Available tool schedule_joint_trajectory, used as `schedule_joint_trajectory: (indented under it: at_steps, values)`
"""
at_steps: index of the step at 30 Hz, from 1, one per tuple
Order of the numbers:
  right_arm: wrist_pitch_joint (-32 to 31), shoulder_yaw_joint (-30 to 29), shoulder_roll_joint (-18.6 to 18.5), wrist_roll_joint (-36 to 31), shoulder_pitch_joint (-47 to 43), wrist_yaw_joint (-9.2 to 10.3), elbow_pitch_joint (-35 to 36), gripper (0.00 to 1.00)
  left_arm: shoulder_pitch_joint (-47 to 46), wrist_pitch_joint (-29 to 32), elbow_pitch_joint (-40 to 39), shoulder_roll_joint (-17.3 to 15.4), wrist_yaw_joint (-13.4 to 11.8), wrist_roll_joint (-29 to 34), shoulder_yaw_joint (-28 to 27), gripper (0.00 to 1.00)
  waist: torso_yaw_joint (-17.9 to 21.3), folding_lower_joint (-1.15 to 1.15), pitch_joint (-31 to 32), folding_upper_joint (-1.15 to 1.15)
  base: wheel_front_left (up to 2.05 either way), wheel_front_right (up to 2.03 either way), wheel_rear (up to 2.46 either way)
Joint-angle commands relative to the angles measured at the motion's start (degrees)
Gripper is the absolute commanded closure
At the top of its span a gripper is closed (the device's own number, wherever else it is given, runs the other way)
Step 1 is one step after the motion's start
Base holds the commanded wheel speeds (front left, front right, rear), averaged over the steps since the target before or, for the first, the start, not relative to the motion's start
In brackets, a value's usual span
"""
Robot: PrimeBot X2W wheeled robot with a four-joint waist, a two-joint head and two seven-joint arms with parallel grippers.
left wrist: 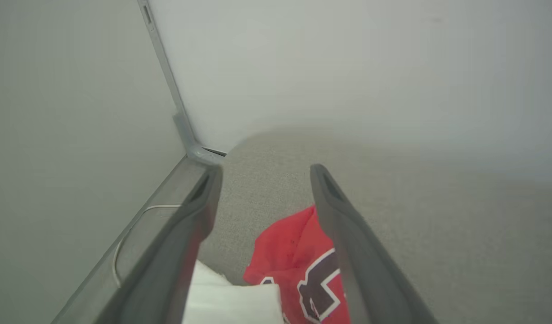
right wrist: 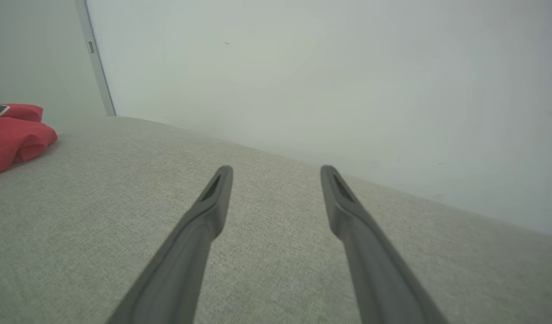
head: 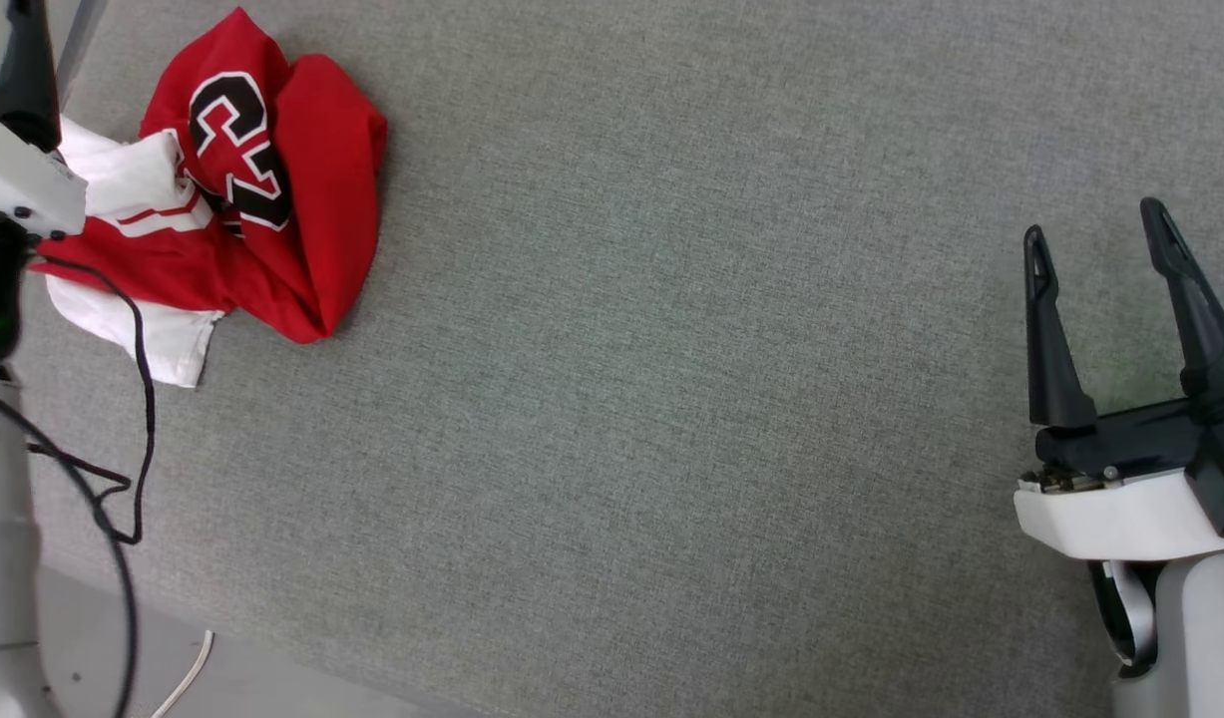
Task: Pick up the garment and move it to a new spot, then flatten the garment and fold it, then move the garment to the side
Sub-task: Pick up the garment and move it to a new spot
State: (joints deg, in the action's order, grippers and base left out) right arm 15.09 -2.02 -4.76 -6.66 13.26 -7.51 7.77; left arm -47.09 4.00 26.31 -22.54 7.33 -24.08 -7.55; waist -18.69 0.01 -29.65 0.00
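Currently the garment (head: 262,189) lies in a crumpled heap at about 10 o'clock on the grey tabletop (head: 671,399), close to its far left corner, with the red body bunched over the white sleeves and the logo creased. Judgement: the task stands at its opening. Nothing of the heap is lifted, flattened or folded; the pick-up, the spreading, the fold and the final move aside are all left to do.

My left claw (left wrist: 262,173) hangs over the heap's left edge, jaws wide, holding nothing. In the left wrist view red cloth and a white sleeve lie below its fingers; whether a finger touches cloth I cannot tell. My right claw (head: 1095,219) sits at 3 o'clock, well apart from the garment, wide and empty above bare tabletop.

Surroundings: a black cable (head: 148,399) from my left arm droops across the white sleeve at 9 o'clock and could snag during a grasp. A metal corner post (left wrist: 165,76) and pale wall panels (right wrist: 325,81) stand just beyond the heap, crowding the approach from 11 o'clock. Bare tabletop from 12 to 5 o'clock leaves room for laying out.
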Motion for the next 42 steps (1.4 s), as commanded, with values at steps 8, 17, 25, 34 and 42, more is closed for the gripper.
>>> schedule_joint_trajectory:
  at_steps: [8,17,25,34,42]
  values:
    - [0.12,-0.26,-1.05,-0.49,2.20,0.05,1.14,0.00,-1.15,23.78,3.13,-8.45,0.09,-17.36,9.26,0.00,0.25,-0.01,-2.43,0.00,0.00,0.00,0.00]
    - [0.12,-0.04,-1.67,-0.47,3.27,0.04,1.37,0.00,0.41,36.05,7.70,-10.52,0.07,-26.20,16.72,0.00,1.49,-0.01,-4.17,0.00,0.00,0.00,0.00]
    - [0.12,0.09,-1.98,-0.56,3.67,0.04,1.66,0.00,0.42,39.62,11.85,-9.19,0.08,-28.31,23.76,0.00,2.43,-0.01,-5.30,0.00,0.00,0.00,0.00]
    - [0.12,0.30,-0.41,0.49,3.21,0.05,0.29,0.00,-3.85,34.98,12.99,-13.69,0.13,-30.60,28.72,1.00,4.26,-0.01,-1.72,0.00,0.00,0.00,0.00]
    - [0.12,-0.05,1.13,1.65,1.31,0.04,-0.67,0.00,-7.76,31.30,5.98,-19.85,0.07,-29.36,33.05,1.00,4.98,-0.01,3.66,0.00,0.00,0.00,0.00]
